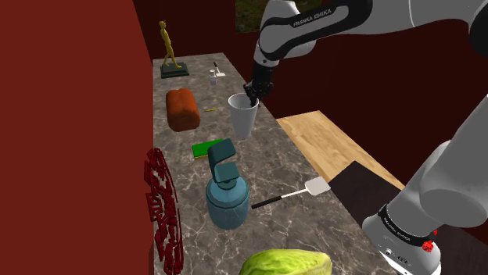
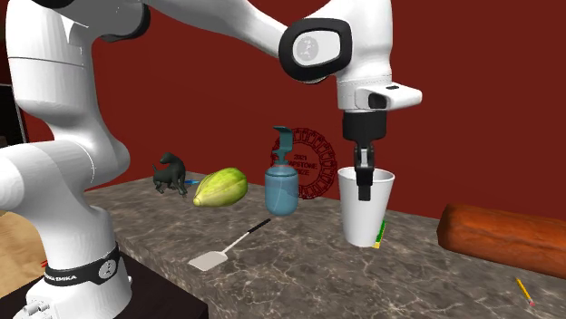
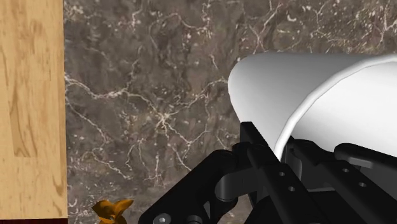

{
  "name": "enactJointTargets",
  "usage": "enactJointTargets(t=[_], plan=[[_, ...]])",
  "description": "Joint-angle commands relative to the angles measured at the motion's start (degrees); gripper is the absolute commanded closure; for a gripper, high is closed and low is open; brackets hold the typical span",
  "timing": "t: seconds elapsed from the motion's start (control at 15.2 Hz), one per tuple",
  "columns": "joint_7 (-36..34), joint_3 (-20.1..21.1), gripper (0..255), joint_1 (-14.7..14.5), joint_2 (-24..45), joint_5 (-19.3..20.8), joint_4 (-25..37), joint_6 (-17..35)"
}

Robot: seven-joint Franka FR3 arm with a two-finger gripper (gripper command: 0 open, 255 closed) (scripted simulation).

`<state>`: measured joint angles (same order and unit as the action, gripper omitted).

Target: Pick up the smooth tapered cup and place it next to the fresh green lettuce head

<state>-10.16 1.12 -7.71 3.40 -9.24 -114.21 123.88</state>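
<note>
claw (image 1: 252,95) (image 2: 364,181) (image 3: 283,145) is clamped on the rim of the white tapered cup (image 1: 243,119) (image 2: 365,219) (image 3: 305,83): one black finger inside the mouth, the other outside, wall pinched btwn them. can't tell if the cup base sits on the top or hangs just over it. white arm (image 1: 450,168) (image 2: 54,118) arcs over from the stand at the shoulder view's lower right. dark red wall (image 1: 70,117) (image 2: 209,91) runs along the back of a long dark marble counter (image 1: 289,168) (image 2: 299,272) (image 3: 146,95) w/ pale veins. a light wood surface (image 1: 328,141) (image 3: 28,95) lies beside the counter's front edge. cup is approx mid-length on the counter, near the front edge, w/ a brown loaf (image 1: 182,108) (image 2: 503,237) near it on the wall side. red openwork disc (image 1: 162,207) (image 2: 313,163) stands upright against the wall. teal pump dispenser (image 1: 226,191) (image 2: 281,181) stands btwn the cup and the lettuce head (image 1: 285,263) (image 2: 220,188). the lettuce, pale green, lies at the stand end, well apart from the cup. spatula (image 1: 293,193) (image 2: 227,249), dark handle + white blade, lies flat near the dispenser, toward the front edge. flat green pad (image 1: 207,148) (image 2: 379,234) lies just beside the cup base. gold statuette (image 1: 169,51) on a dark base stands at the far end by the wall. dark horse figure (image 2: 170,172) is beside the lettuce. small yellow pencil (image 2: 523,290) lies near the loaf.
</note>
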Motion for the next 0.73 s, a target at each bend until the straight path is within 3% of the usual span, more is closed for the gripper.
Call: enactJointTargets(t=[0.0, 0.66], plan=[[-0.2, -0.1, 255, 0.1, -0.6, 0.1, 1.0, -1.6], [-1.2, -0.2, 255, 0.2, -2.2, 0.7, 6.8, -9.0]])
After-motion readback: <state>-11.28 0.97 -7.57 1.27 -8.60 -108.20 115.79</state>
